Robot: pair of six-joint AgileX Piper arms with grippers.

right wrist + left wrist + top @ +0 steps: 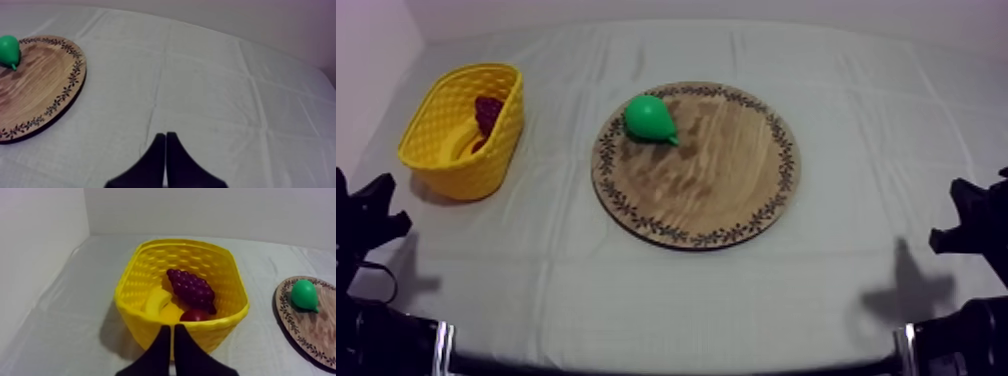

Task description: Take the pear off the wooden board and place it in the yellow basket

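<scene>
**Pear on the board; both claws pressed together, raised at the sides**

At the near left edge of the tabletop the left claw hovers well above the cloth; its two black fingers are pressed together into a narrow wedge with nothing between them. It faces the yellow basket, which stands just ahead of it at the far left of the grey-white cloth. In the basket lie a dark purple bunch of grapes, a banana to their left, and a small red fruit by the near wall, just beside the grapes. To the right of the basket, near it but apart from it, the round wooden board with its patterned rim lies flat in the middle of the tabletop. The green pear lies on the far left part of the board, just inside the rim; its narrow end points right and near. Neither claw touches it; both are well apart from it. At the near right edge the right claw hovers above the cloth as well; its fingers are pressed together into a wedge and pinch nothing. It is over open cloth, with the board off to its left.
</scene>
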